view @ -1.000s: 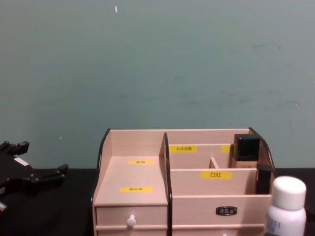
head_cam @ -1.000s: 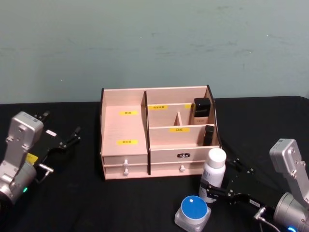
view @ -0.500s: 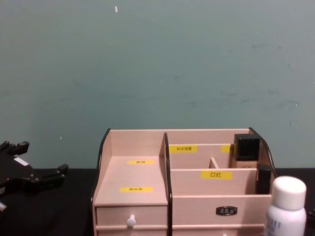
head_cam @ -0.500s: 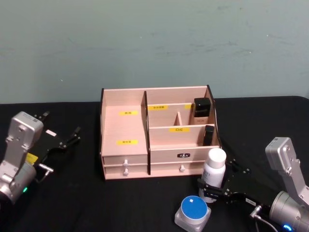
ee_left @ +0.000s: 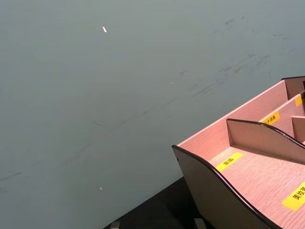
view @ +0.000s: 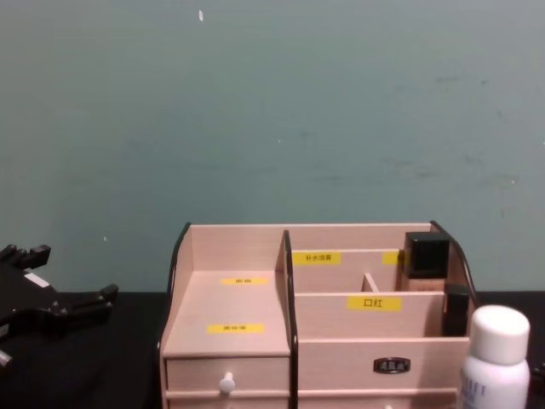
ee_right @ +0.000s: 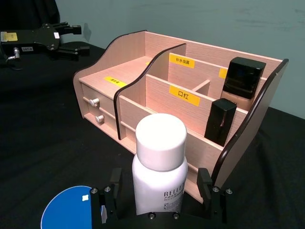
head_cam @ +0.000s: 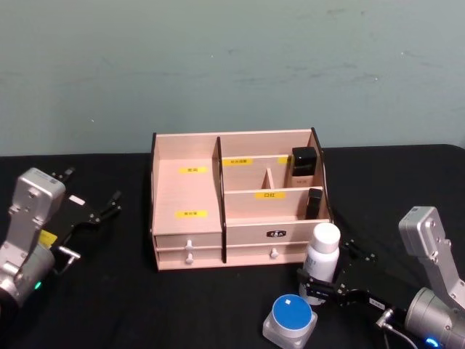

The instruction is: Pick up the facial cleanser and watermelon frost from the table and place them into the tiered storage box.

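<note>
The facial cleanser (head_cam: pixel 321 260), a white bottle with a rounded cap, stands on the black table in front of the tiered storage box (head_cam: pixel 185 195), at its right end. My right gripper (head_cam: pixel 330 270) is open, and its fingers (ee_right: pixel 112 194) stand on either side of the bottle (ee_right: pixel 159 164) with a gap on each side. The watermelon frost (head_cam: pixel 289 318), a squat jar with a blue lid, sits just in front and to the left of the bottle; its lid (ee_right: pixel 66 212) lies beside the gripper. My left gripper (head_cam: pixel 93 186) rests open at the far left.
The box (ee_right: pixel 143 62) has stepped compartments with yellow labels and small knobbed drawers (head_cam: pixel 189 246). Two black-capped cosmetic bottles (head_cam: pixel 304 163) stand in its right compartments. A grey-green wall rises behind the table. Bare black tabletop lies between the left arm and the box.
My right arm has shifted a little to the left, bringing its fingers closer around the white bottle. The bottle, the jar and the left arm have stayed put.
</note>
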Controlling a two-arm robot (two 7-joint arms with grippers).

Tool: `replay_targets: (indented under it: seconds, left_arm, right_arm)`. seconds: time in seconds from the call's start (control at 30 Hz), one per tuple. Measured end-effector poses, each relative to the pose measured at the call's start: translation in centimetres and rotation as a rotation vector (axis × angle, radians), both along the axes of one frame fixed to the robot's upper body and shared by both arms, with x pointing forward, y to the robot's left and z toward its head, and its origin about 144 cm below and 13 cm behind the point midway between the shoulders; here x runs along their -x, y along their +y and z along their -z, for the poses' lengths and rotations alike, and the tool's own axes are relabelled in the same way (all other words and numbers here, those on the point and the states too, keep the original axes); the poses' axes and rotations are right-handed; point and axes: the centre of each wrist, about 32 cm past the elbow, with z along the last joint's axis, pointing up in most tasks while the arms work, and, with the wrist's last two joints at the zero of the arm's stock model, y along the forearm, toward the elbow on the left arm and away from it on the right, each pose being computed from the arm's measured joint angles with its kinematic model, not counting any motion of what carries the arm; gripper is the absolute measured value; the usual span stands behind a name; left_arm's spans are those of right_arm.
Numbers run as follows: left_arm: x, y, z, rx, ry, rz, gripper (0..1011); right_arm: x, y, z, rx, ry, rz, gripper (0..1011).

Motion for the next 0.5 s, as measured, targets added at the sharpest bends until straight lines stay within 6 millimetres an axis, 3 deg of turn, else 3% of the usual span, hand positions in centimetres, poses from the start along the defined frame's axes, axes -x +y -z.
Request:
replay_targets:
  seconds: [0.17,0.5]
  left_arm:
    - [0.00,0.00,0.00,0.000,0.000,0.000,1010]
    - [0.00,0.00,0.00,0.000,0.000,0.000,1010]
  right_arm:
    - [0.02,0.00,-0.02,0.000,-0.001,0.000,967]
    - [0.04,-0.03,-0.05,0.000,-0.002,0.000,678]
